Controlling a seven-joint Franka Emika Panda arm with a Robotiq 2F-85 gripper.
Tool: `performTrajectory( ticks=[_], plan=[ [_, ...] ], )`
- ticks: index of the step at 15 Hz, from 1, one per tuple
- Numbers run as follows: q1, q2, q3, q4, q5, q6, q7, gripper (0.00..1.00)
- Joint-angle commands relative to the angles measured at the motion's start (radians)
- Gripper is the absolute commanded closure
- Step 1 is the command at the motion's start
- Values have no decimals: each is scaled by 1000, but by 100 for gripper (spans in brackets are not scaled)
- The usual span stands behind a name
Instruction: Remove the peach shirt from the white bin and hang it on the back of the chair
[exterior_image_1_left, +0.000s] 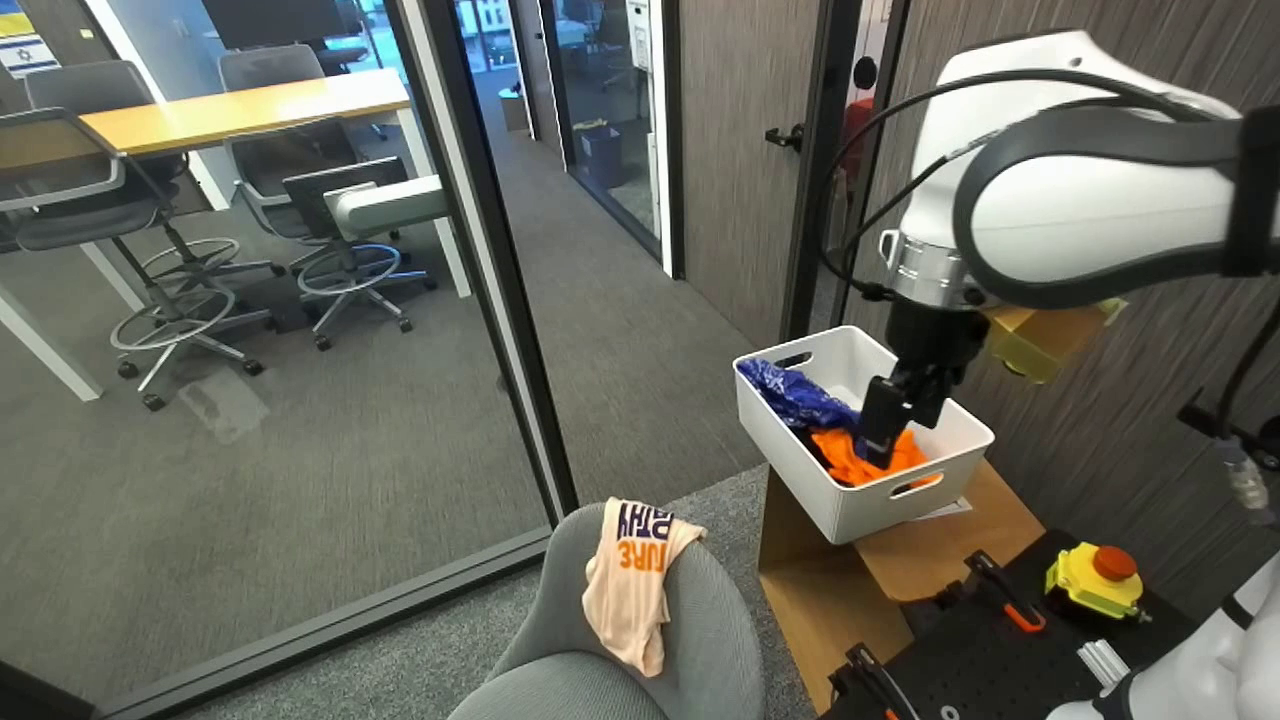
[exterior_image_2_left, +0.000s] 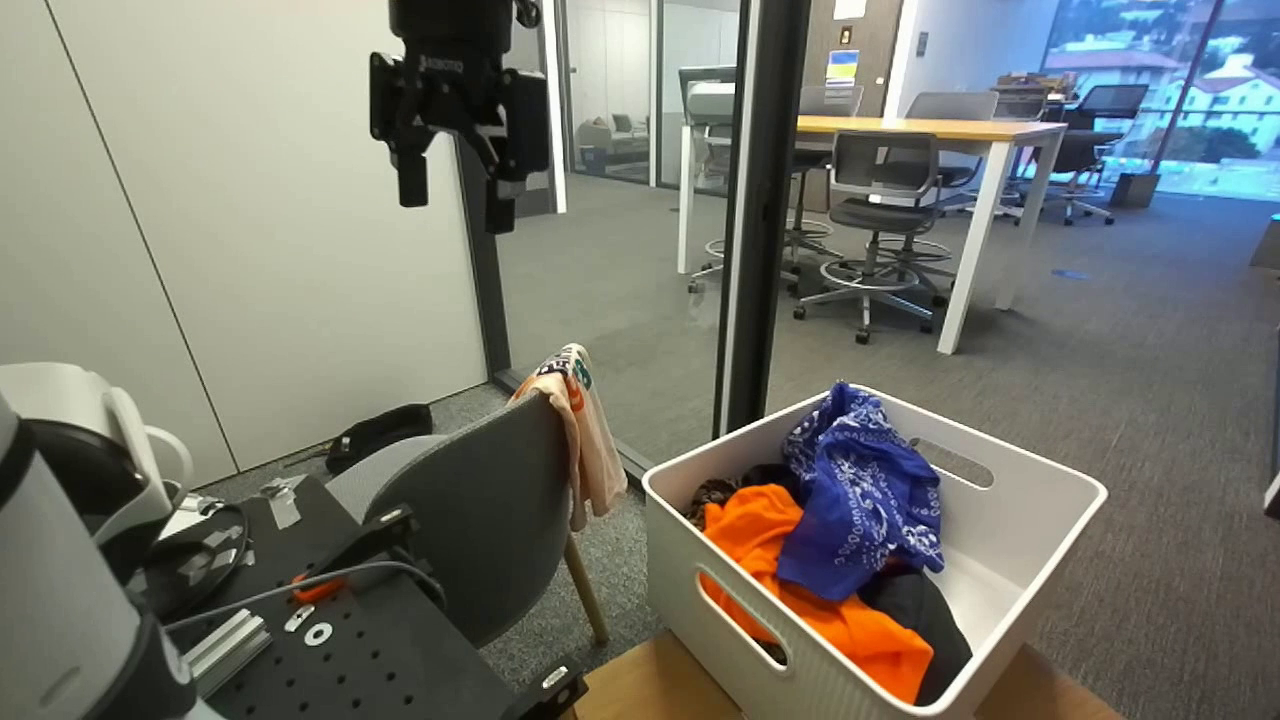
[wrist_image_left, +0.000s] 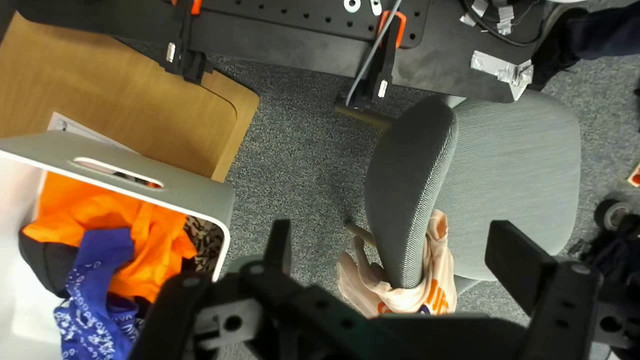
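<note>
The peach shirt (exterior_image_1_left: 628, 600) with orange and dark lettering hangs draped over the top of the grey chair's back (exterior_image_1_left: 712, 625). Both exterior views show it there, with cloth on both sides of the backrest (exterior_image_2_left: 595, 450). In the wrist view the shirt (wrist_image_left: 412, 301) folds over the end of the chair back (wrist_image_left: 400, 180), its lower part hidden by the gripper body. My gripper (exterior_image_2_left: 455, 205) is open and empty, raised above the chair, apart from the shirt. The wrist view shows its fingers wide apart (wrist_image_left: 390, 232). The white bin (exterior_image_1_left: 800, 495) stands beside the chair.
The bin holds an orange cloth (exterior_image_2_left: 850, 630), a blue bandana (exterior_image_2_left: 860, 500) and dark cloths. It stands on a wooden stand (wrist_image_left: 125, 120) beside the black robot table (wrist_image_left: 300, 55). A yellow-and-red stop button (exterior_image_1_left: 1095, 578) sits on the table. A glass wall (exterior_image_1_left: 480, 250) is behind the chair.
</note>
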Motion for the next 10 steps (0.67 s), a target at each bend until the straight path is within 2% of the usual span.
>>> performTrajectory(
  ticks=[1,2,3,6,10],
  plan=[
    [-22,-171,-19,-61,-22,-66,28,0],
    [-28,-191,-20,-66,-20,-80,35,0],
    [-13,-110,-17,-40,-10,-53,14,0],
    [-20,-166,-19,-58,-10,-73,22,0],
    [-20,-170,-19,-59,-10,-76,25,0]
  ],
)
